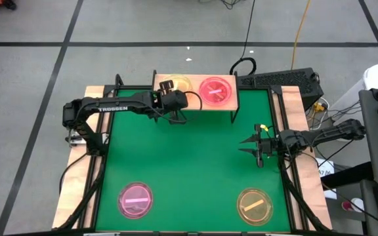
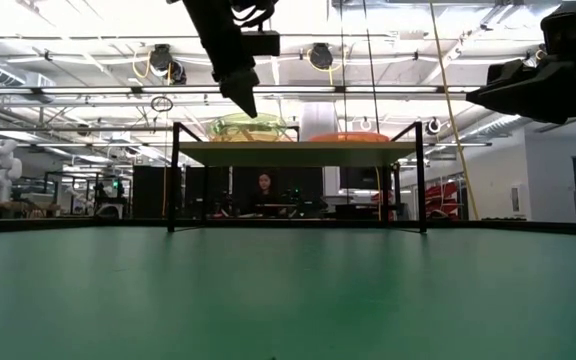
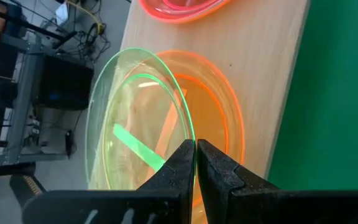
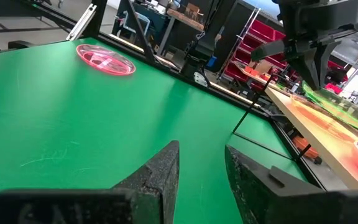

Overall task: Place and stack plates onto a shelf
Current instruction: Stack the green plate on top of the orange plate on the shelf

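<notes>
**Green plate at the shelf, release pending**

Near edge of the worktop (image 1: 189,164): a pink plate (image 1: 136,199) and an amber plate (image 1: 254,205) lie flat, well apart, not yet picked.

Mid-worktop, right side: right gripper (image 1: 252,145) hovers idle, fingers spread, holding nothing.

Far edge, the shelf (image 1: 231,98): left gripper (image 3: 196,163) has fingers pinched on the rim of the green plate (image 3: 129,146), tilted above an orange plate (image 3: 222,124) already on the board. Pink stack (image 1: 216,90) sits just beside it.

Step, as I judge it: stacking green onto orange. Next move needs levelling the plate, centring it, then opening the fingers. Risk: it slides off-centre.
</notes>
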`<state>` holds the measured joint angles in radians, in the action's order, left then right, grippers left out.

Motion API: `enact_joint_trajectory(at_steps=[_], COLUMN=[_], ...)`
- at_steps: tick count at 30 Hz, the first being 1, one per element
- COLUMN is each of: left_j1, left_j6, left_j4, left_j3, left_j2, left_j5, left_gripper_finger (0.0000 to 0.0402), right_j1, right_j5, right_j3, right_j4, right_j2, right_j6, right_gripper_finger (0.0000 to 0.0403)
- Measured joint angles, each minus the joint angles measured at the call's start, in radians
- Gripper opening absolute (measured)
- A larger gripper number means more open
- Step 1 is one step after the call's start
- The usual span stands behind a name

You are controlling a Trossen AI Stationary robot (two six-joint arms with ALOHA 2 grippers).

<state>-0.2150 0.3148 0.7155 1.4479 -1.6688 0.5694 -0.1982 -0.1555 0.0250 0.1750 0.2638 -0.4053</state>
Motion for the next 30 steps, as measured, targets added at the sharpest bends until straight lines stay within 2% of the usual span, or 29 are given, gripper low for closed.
enact_joint_trajectory(at_steps=[10, 30], left_j1=[-0.006, -0.004], left_j6=[0.017, 0.004], left_j4=[-0.012, -0.04], left_j3=[0.001, 0.001], left_j2=[-0.104, -0.104], left_j5=[0.009, 0.009], left_gripper_finger=[0.0021, 0.0022], right_j1=[0.0, 0.0], right_j5=[0.0, 0.0], right_j3=[0.0, 0.0], right_j4=[0.0, 0.001], right_j2=[0.0, 0.0], right_j6=[0.0, 0.0], right_gripper_finger=[0.0112, 0.0112])
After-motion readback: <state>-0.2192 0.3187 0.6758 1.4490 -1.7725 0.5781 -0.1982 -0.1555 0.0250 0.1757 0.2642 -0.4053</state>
